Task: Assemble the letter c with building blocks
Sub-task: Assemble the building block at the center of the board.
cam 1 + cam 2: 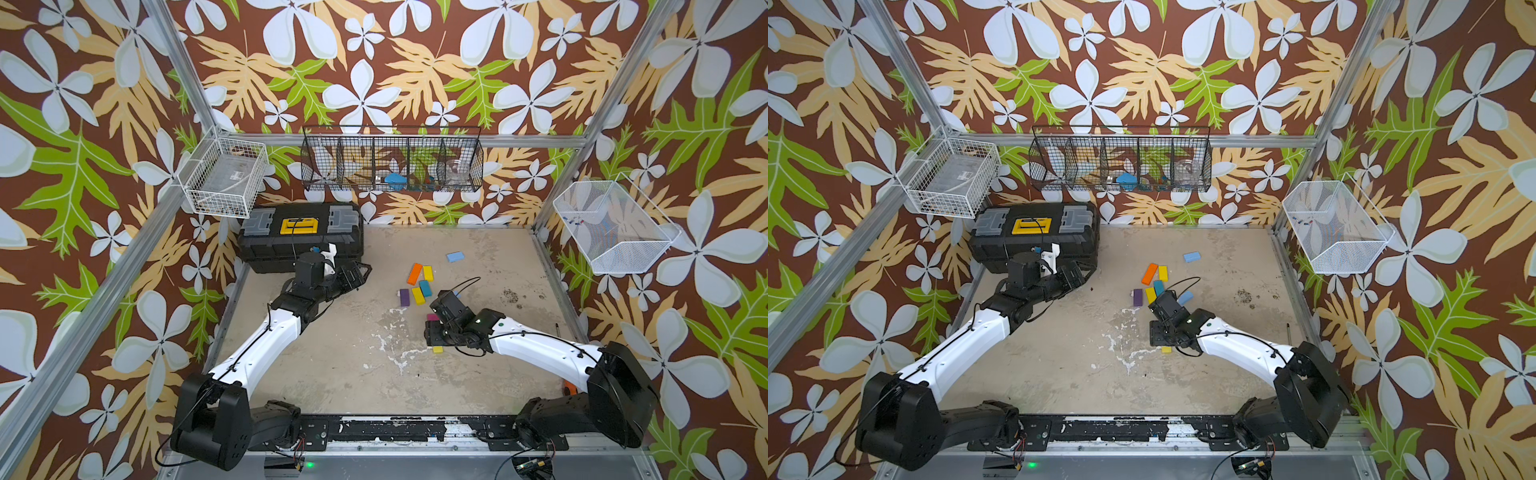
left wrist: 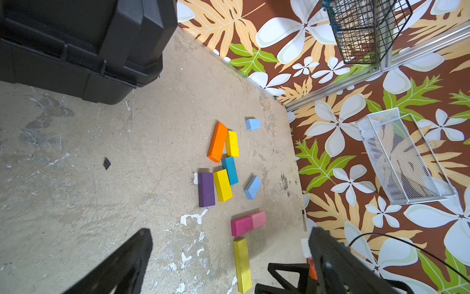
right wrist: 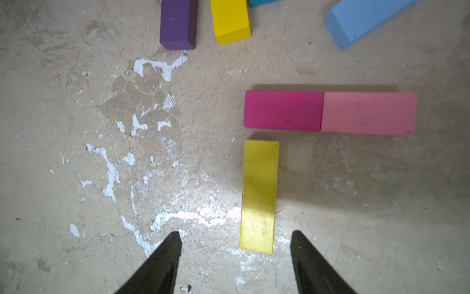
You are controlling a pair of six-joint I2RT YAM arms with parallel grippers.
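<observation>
Here the right gripper [image 3: 235,235] stands spread and empty astride the long yellow block [image 3: 259,196], low in the wrist frame, its upper end just below the magenta block [image 3: 283,110]. Lift straight off, I judge, keeping that corner square.

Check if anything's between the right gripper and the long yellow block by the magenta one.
Nothing visible does. The right gripper is open, and the near end of the long flat yellow block lies between its fingers.
</observation>
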